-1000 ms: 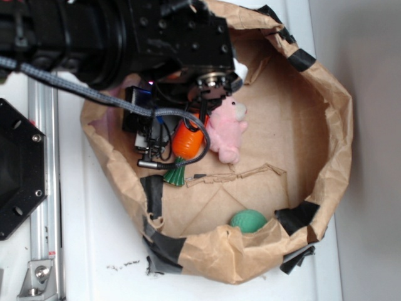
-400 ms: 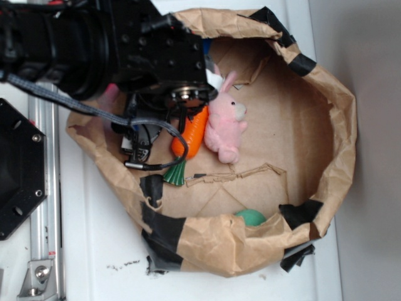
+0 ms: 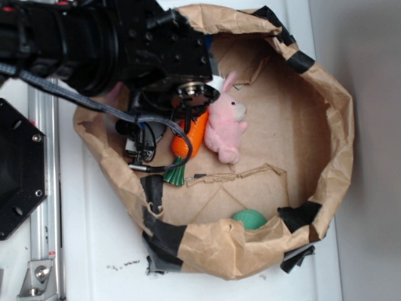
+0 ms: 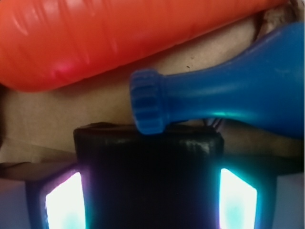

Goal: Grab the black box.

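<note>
The paper wall (image 3: pixel 326 125) rings open floor at right. The arm (image 3: pixel 94 44) crowds the left rim. The box (image 4: pixel 148 171) sits between the glowing fingers (image 4: pixel 64 200) of the hand (image 4: pixel 148 200), which is spread; whether they touch it I cannot tell. A carrot (image 4: pixel 119 38) and blue bottle (image 4: pixel 224 100) lie just beyond the box.

Orange plastic carrot (image 3: pixel 190 135) lying in crumpled brown paper bag (image 3: pixel 326 119), touching pink plush bunny (image 3: pixel 225 125) on its right. Green ball (image 3: pixel 249 218) near front wall. Black box (image 4: pixel 150 181) in wrist view between glowing pads, under blue plastic bottle (image 4: pixel 224 98).
</note>
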